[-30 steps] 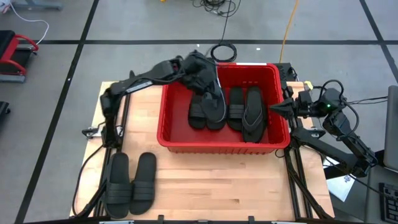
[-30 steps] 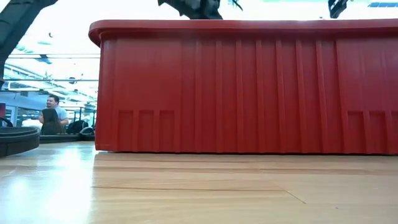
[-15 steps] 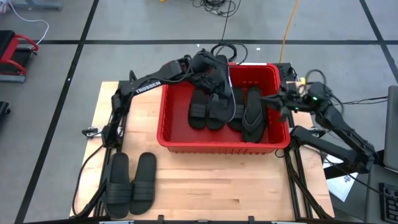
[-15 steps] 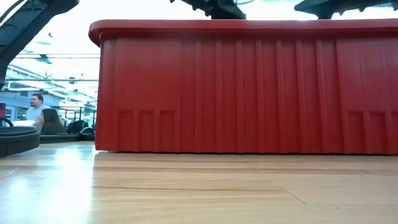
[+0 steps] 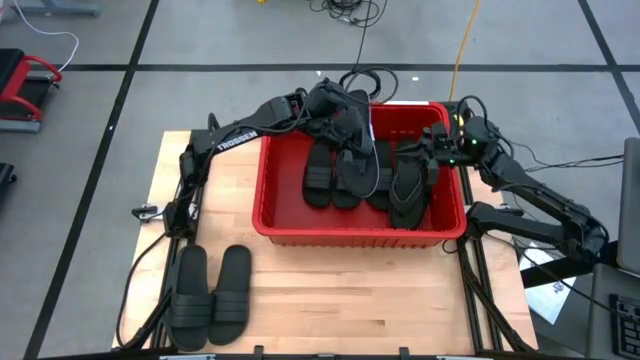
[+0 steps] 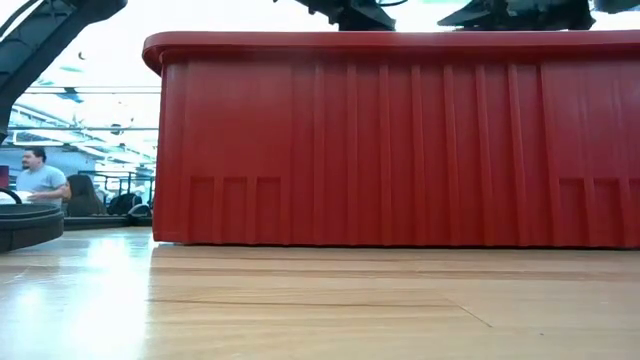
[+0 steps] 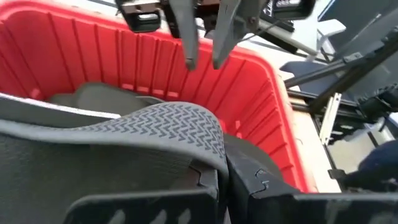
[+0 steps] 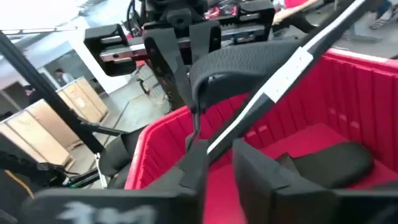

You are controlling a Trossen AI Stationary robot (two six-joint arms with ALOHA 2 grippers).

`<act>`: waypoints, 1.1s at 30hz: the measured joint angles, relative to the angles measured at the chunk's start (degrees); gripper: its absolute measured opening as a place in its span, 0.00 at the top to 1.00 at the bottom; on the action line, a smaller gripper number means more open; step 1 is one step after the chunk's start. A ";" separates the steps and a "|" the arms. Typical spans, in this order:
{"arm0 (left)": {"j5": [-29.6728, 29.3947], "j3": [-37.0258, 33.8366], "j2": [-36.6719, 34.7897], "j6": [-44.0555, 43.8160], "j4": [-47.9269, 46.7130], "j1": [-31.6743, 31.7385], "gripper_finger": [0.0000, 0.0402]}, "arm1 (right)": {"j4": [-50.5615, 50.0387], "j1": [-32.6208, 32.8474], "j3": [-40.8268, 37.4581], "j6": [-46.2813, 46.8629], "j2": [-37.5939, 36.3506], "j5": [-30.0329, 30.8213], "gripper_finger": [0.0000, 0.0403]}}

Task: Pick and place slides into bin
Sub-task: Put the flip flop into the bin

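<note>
The held slide (image 5: 358, 165) is a black rubber one, hanging over the back half of the bin (image 5: 350, 236) with its sole turned sideways. In the left wrist view you get a good look at its strap: zigzag pattern, soft enough that it bends where it's pinched, and there's a pale line running along the slide's edge. The left tool (image 5: 338, 118) is clamped tight on it, reaching in over the bin's back left corner.

Under and beside it there are at least three other slides (image 5: 392, 185) lying flat on the bin floor, side by side, toes pointing to the near wall. All matte black, wide and foot shaped. The bin itself is glossy red plastic with ribbed walls and a rolled rim; the low view is basically a wall of it.

The right tool (image 5: 426, 160) is above the bin's right end, pointing at the left one. Its fingers are parted a little with nothing between them.

My read: this is the drop-off step for this slide. It's already above the bin, so the next move just calls for the left tool to let go, maybe after dipping a bit so the floppy rubber lands flat and not propped on its neighbours. Could also be a handover to the right tool, can't say.

After that, a pair (image 5: 211, 295) with ribbed straps is waiting on the near left corner of the wooden bench (image 5: 340, 300), well apart from the bin.
</note>
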 joint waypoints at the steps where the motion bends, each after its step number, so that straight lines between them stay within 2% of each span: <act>1: 0.12 -0.01 0.00 0.06 -0.23 -0.05 1.00 | 0.93 0.00 0.00 -0.09 0.59 -0.84 0.79; 6: 2.12 -0.01 0.00 0.24 -0.89 -0.07 1.00 | 7.07 0.04 0.00 -3.66 2.34 -2.76 0.58; 10: 2.88 -0.01 0.00 0.50 -1.97 -0.05 1.00 | 10.93 0.03 0.04 -12.91 2.41 -2.66 0.49; 14: 3.29 -0.01 0.00 -0.18 -2.05 -0.07 1.00 | 11.47 1.19 1.07 -24.65 2.45 -2.27 0.48; 17: 5.69 -0.01 0.00 -0.43 -1.97 -0.04 1.00 | 9.91 2.36 2.32 -31.85 3.13 1.27 0.50; 21: 6.40 -0.01 0.00 -3.56 -1.20 -0.12 1.00 | 8.67 3.98 3.02 -42.49 4.54 3.14 0.52; 25: 8.11 -0.03 0.00 -5.94 0.80 -0.11 1.00 | 7.78 6.95 3.08 -50.56 6.47 11.69 0.53; 28: 8.21 -0.03 0.00 -6.71 2.37 -0.17 1.00 | 8.48 9.28 3.06 -56.26 8.08 15.06 0.53; 30: 8.13 -0.03 0.00 -7.54 2.56 -0.21 1.00 | 9.39 10.76 3.13 -57.96 9.31 16.12 0.53; 33: 7.88 -0.17 0.00 -8.11 2.70 -0.15 1.00 | 9.99 13.34 3.10 -58.48 10.83 23.46 0.54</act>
